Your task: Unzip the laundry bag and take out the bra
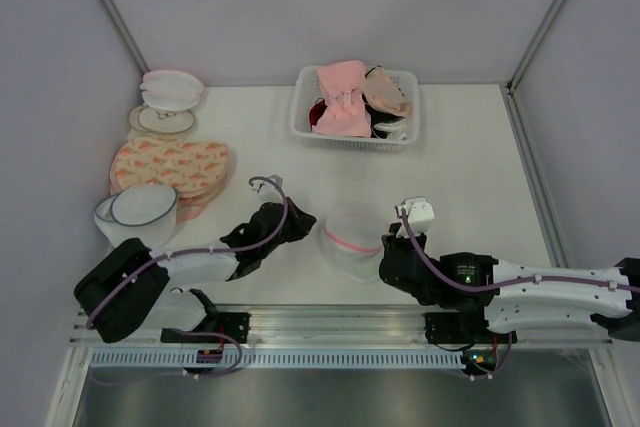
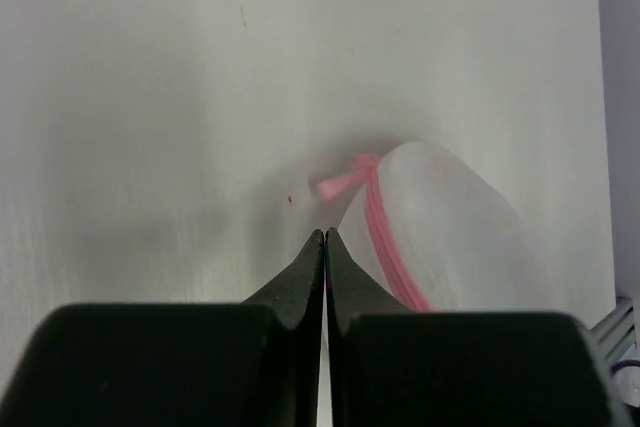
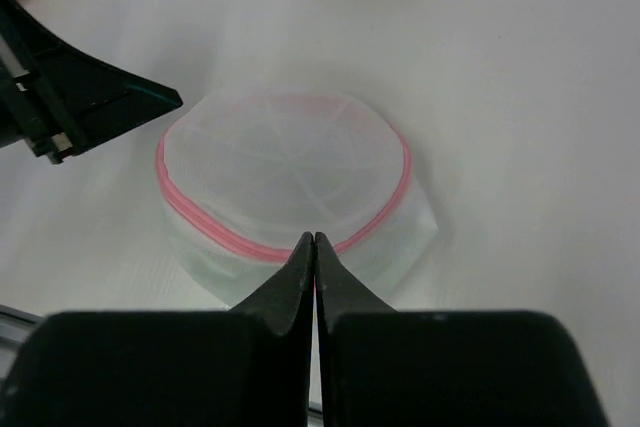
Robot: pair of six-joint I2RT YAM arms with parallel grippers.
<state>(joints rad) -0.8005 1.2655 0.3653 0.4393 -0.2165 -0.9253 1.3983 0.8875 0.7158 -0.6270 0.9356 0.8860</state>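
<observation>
Both grippers have their jaws pressed together with nothing between them. Seen from above, the left gripper (image 1: 303, 223) lies low over the table (image 1: 470, 177) just to the left of the laundry bag (image 1: 350, 242), and the right gripper (image 1: 388, 250) sits just to the bag's right, so the bag lies between the two arms, near the front edge of the table. In the left wrist view, the closed tips of the left gripper (image 2: 325, 233) point at bare table just beside the bag (image 2: 455, 237), close to the small pink zipper tab (image 2: 340, 185) that sticks out from the pink trim. In the right wrist view, the closed tips of the right gripper (image 3: 314, 237) stand over the near rim of the bag (image 3: 285, 162); whether they touch it I cannot tell. The pink zipper trim (image 3: 195, 209) runs unbroken around the part of the rim that shows, and the two halves lie together. The bra cannot be made out through the white mesh. Farther back stand a white basket (image 1: 352, 146) of pink clothes and, at the left, flat orange-patterned bags (image 1: 170, 165).
</observation>
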